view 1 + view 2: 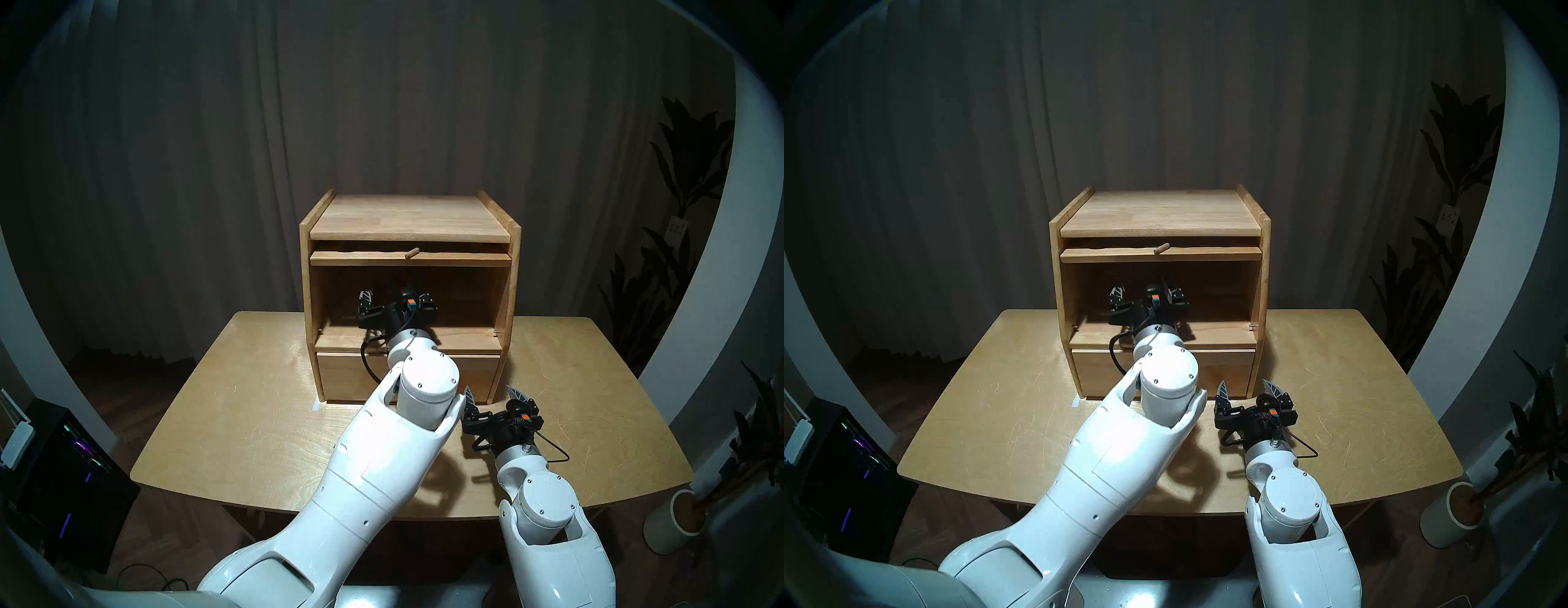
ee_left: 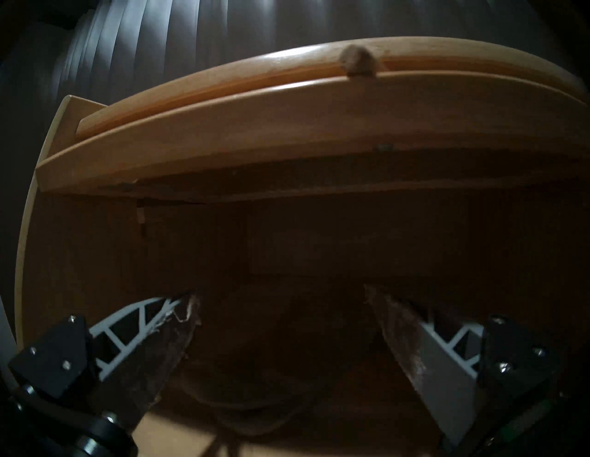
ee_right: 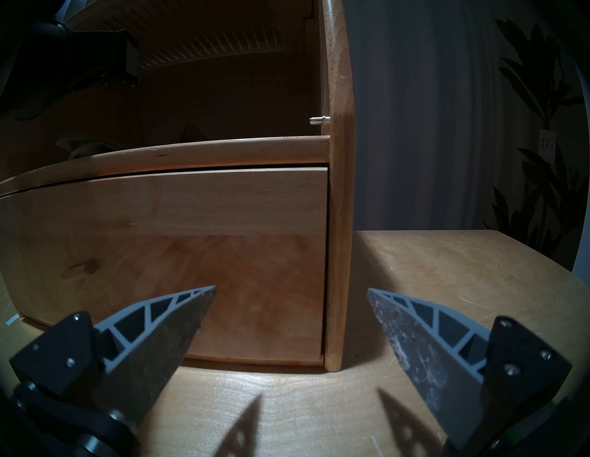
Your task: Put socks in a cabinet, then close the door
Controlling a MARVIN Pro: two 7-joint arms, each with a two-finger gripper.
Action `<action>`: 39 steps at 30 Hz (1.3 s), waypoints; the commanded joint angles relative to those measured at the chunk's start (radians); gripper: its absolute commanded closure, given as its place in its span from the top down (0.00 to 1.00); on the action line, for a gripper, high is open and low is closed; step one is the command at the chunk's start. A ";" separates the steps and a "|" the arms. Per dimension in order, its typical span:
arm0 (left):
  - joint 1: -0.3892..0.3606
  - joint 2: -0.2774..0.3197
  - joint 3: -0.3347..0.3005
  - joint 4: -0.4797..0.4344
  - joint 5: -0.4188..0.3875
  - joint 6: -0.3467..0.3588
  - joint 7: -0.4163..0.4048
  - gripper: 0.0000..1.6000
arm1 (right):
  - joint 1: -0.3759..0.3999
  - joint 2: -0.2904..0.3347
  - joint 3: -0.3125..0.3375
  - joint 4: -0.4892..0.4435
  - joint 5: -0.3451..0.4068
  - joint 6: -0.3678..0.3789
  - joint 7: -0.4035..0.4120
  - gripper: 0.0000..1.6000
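Observation:
The light-wood cabinet (image 1: 409,216) stands on the table. Its door (image 1: 466,259) is raised flat under the top, only its front edge and peg knob (image 1: 411,253) showing. The door's ribbed underside shows in the right wrist view (image 3: 223,38). My left gripper (image 1: 395,296) is open inside the upper compartment. In the left wrist view (image 2: 279,290) a dim soft shape, the socks (image 2: 255,411), lies on the compartment floor below the fingers. The socks also show as pale folds in the right wrist view (image 3: 83,146). My right gripper (image 1: 490,388) is open and empty by the cabinet's lower right corner.
The plain drawer front (image 1: 348,375) is shut, and my left arm hides its knob. The wooden table (image 1: 237,424) has a white tape mark (image 1: 316,405) at the cabinet's left foot. A black computer case (image 1: 63,479) stands at the left and a potted plant (image 1: 679,522) at the right.

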 commanded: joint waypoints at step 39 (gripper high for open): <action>0.341 0.471 -0.041 -0.566 0.100 0.002 0.113 1.00 | 0.017 0.000 0.001 0.009 0.000 -0.006 0.000 1.00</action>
